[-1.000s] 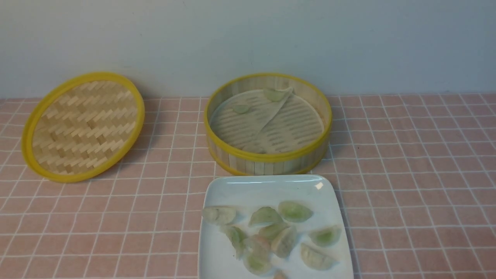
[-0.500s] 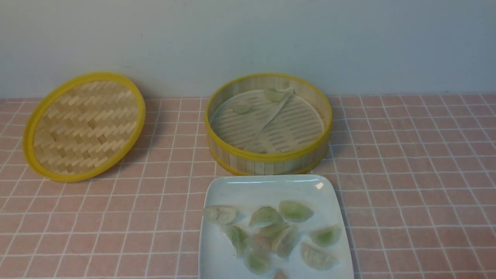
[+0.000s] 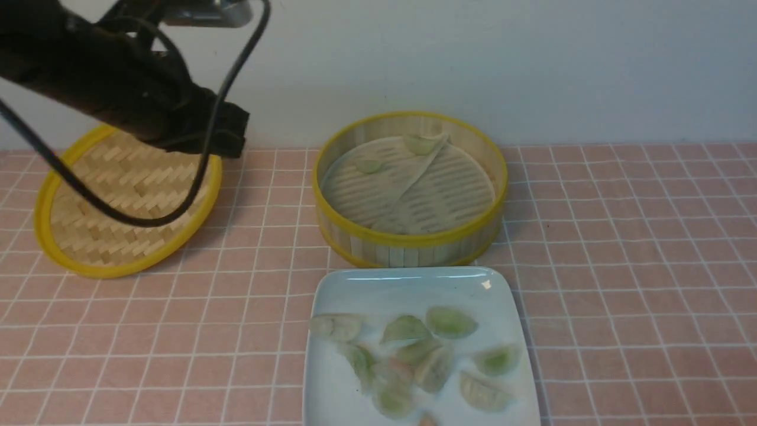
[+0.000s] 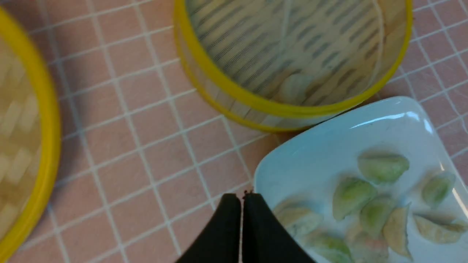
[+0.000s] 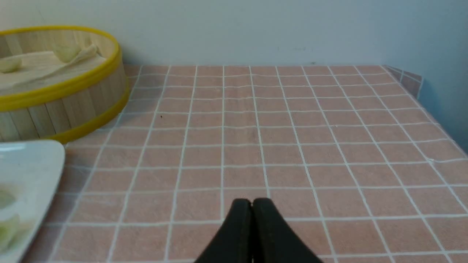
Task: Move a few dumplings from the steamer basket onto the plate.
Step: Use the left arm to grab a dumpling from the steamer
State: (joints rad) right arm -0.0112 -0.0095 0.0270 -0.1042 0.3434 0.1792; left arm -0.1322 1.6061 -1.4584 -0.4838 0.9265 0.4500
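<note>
Tablecloth [image 3: 621,266], pink-tiled, spans lower frame. Plate [image 3: 355,290] at bottom centre; steamer basket [image 3: 408,239] upper centre, just behind it; woven lid [image 3: 127,219] at left, tilted. Left arm [image 3: 136,89], upper left, blurred, in front of lid. Left gripper [image 4: 242,199]: fingers together, empty. Right gripper [image 5: 251,202]: fingers together too, empty.

Risk: low sweep from upper left could snag the looping cable [image 3: 142,222] on lid and drag it. Dumplings look soft, so hard pinch may tear them; grabbing near folded liner [image 3: 417,171] may lift liner as well.

Containers: basket has liner plus a few dumplings [image 3: 420,144], two near back, one by front wall. Plate has a loose cluster of dumplings, some touching. Probably late in task.
</note>
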